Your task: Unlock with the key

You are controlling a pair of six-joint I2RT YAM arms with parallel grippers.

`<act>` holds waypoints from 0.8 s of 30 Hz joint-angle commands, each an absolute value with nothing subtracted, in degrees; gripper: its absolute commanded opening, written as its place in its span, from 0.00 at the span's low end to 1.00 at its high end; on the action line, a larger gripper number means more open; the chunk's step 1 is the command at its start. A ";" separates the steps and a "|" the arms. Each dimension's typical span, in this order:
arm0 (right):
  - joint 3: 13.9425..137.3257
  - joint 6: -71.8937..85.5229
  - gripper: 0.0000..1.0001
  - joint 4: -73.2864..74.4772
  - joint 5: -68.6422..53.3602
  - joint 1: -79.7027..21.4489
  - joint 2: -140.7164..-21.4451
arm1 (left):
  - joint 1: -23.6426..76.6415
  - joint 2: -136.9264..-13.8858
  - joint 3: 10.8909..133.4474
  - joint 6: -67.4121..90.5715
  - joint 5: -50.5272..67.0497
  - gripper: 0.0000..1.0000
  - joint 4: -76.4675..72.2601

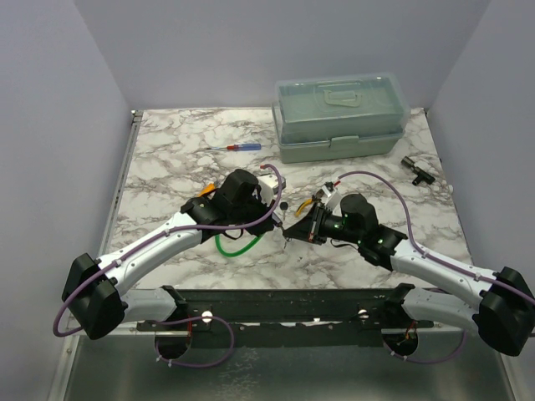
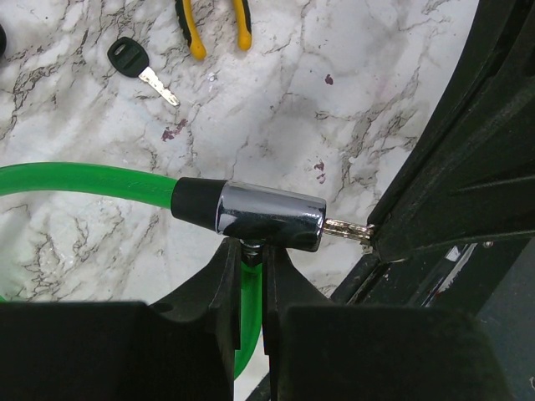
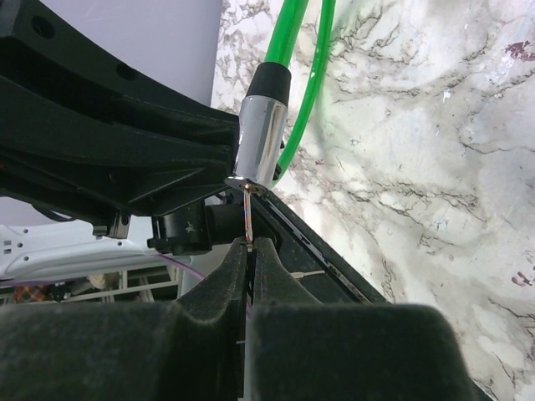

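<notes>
Left hand [image 2: 251, 251]: fingers nearly together, pinching the short stub under the chrome barrel of the cable lock [image 2: 267, 217]. The barrel lies across the fingertips, and its black collar and green cable [image 2: 84, 182] run off to one side. A second strand of green passes down between the fingers below the barrel.

Right hand [image 3: 251, 246]: closed tight, no gap to speak of, gripping the key [image 2: 347, 230] by its head. The head is buried between the fingers and cannot be seen. The silver blade shows in both wrist views, bridging from the fingertips into the open end of the barrel, the end away from the cable. Part of the blade is still exposed outside the barrel. How deep it sits inside cannot be told.

From above, the two arms meet nose to nose over the lock, with the loop of green cable lying on the marble surface [image 2: 334, 109] on the near side of the lock.

A second key [image 2: 138, 65], with a dark round head and a short silver blade, lies flat on the surface beyond the lock on its cable side, well apart from it. The yellow-handled pliers [image 2: 213, 25] lie just past that key, farther from the lock.

Far side of the lock: a red-and-blue screwdriver [image 1: 236, 148], and past it a pale green lidded toolbox [image 1: 343, 117] at the back of the surface.
</notes>
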State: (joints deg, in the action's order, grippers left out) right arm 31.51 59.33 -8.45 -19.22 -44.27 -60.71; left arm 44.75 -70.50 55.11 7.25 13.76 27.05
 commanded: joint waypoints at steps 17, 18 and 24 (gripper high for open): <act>31.61 59.24 0.00 -9.78 -18.93 -43.68 -62.04 | 45.26 -68.64 54.84 6.23 14.00 0.00 24.83; 31.52 59.26 0.00 -9.84 -18.83 -43.67 -62.01 | 45.25 -68.64 54.84 6.20 13.90 0.00 24.79; 31.37 58.82 0.00 -9.49 -18.38 -43.36 -61.62 | 45.23 -68.73 54.84 6.09 14.12 0.00 24.86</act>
State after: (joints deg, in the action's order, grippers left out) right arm 31.57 59.00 -8.10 -18.94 -43.94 -61.60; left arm 44.75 -70.48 54.87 6.98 13.67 26.98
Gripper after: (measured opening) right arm 0.022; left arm 0.140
